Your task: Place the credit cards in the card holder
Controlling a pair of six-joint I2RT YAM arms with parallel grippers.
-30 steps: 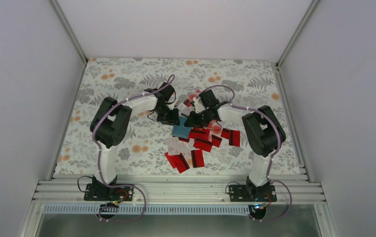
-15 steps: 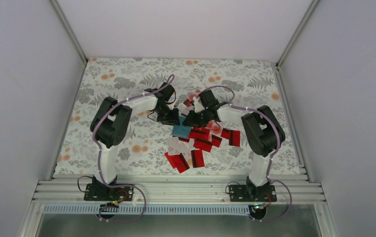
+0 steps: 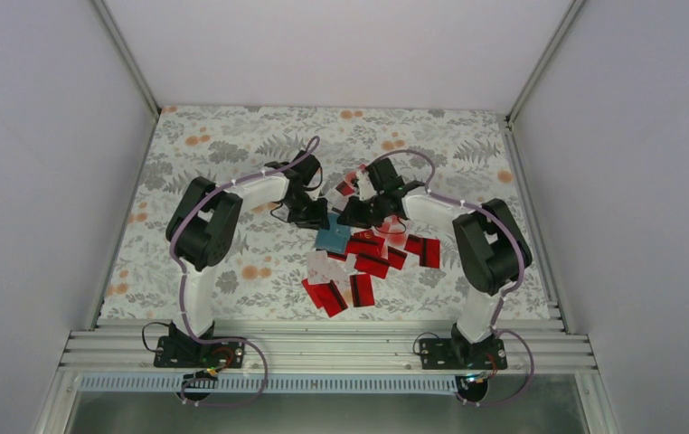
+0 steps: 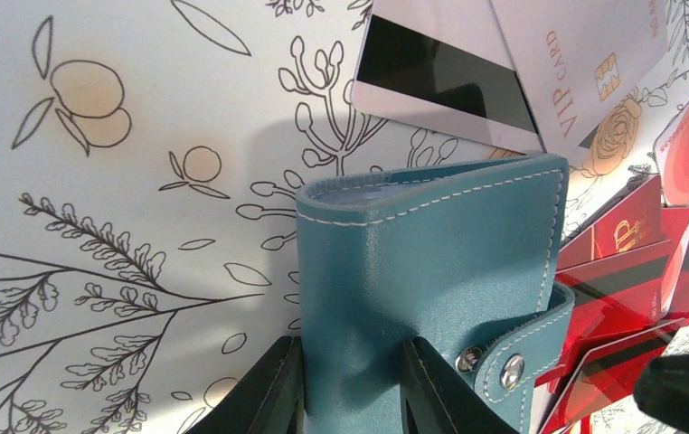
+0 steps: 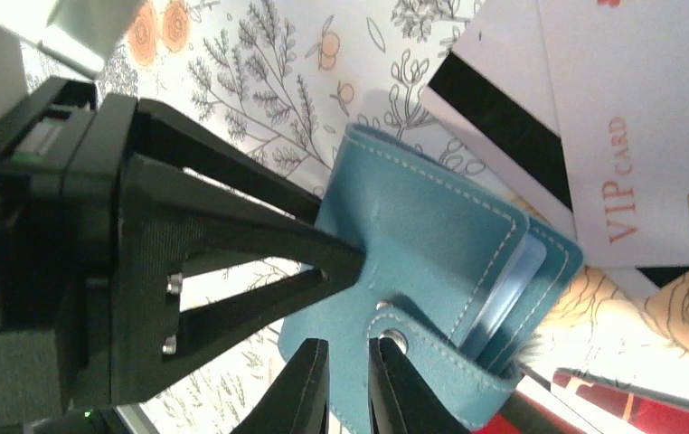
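Note:
The teal card holder [image 4: 431,244] is pinched at one end by my left gripper [image 4: 350,391], one black finger on each side of it. My right gripper [image 5: 348,389] is slightly open near the holder's [image 5: 431,226] lower edge beside the snap strap [image 5: 431,357]. The holder's mouth gapes a little, showing clear sleeves inside. From above, both grippers meet at the holder [image 3: 332,240], the left gripper [image 3: 316,217] on its left and the right gripper [image 3: 356,218] on its right. Red credit cards [image 3: 372,262] lie scattered just in front. Pale cards with a black stripe [image 4: 440,81] lie beyond the holder.
A floral cloth [image 3: 232,145] covers the table. White walls enclose it on the left, right and back. An aluminium rail [image 3: 323,348] runs along the near edge, carrying both arm bases. More red cards [image 3: 332,294] lie toward the front middle.
My right arm's wrist has shifted slightly toward the back and its elbow has swung a little to the right. The left arm and the holder have stayed put.

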